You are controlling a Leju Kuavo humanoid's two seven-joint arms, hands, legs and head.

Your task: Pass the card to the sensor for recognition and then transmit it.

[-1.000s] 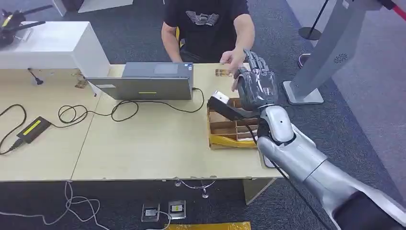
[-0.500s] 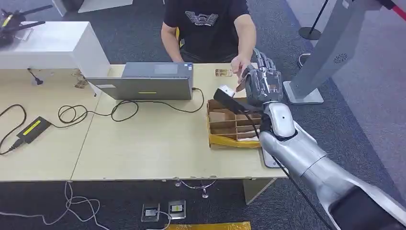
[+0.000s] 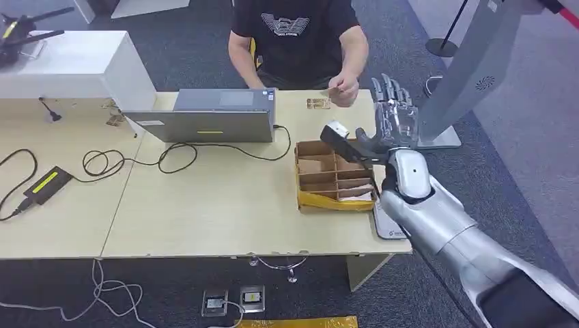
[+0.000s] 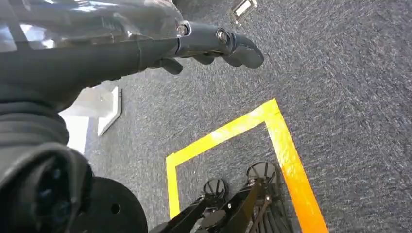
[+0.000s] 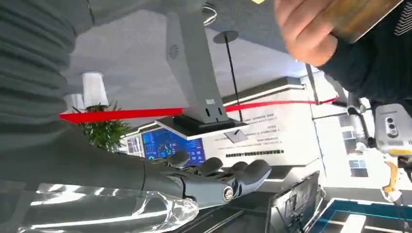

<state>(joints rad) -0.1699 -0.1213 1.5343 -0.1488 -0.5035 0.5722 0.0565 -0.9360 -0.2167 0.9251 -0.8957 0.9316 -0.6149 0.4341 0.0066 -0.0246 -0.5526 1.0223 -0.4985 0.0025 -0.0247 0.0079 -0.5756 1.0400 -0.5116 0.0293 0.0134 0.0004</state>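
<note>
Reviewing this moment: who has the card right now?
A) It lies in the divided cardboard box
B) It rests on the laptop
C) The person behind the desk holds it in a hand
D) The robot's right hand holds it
C: the person's hand pinches the card above the far edge of the desk, while the right hand is raised beside the cardboard box with fingers spread and nothing in it.

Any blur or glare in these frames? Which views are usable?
Head view: even light, sharp on the table and right hand. Right wrist view: the person's hand and the card are close and blurred, with glare on the clear cover. Left wrist view: the carpet is sharp, the left hand soft, reflections on its cover.
</note>
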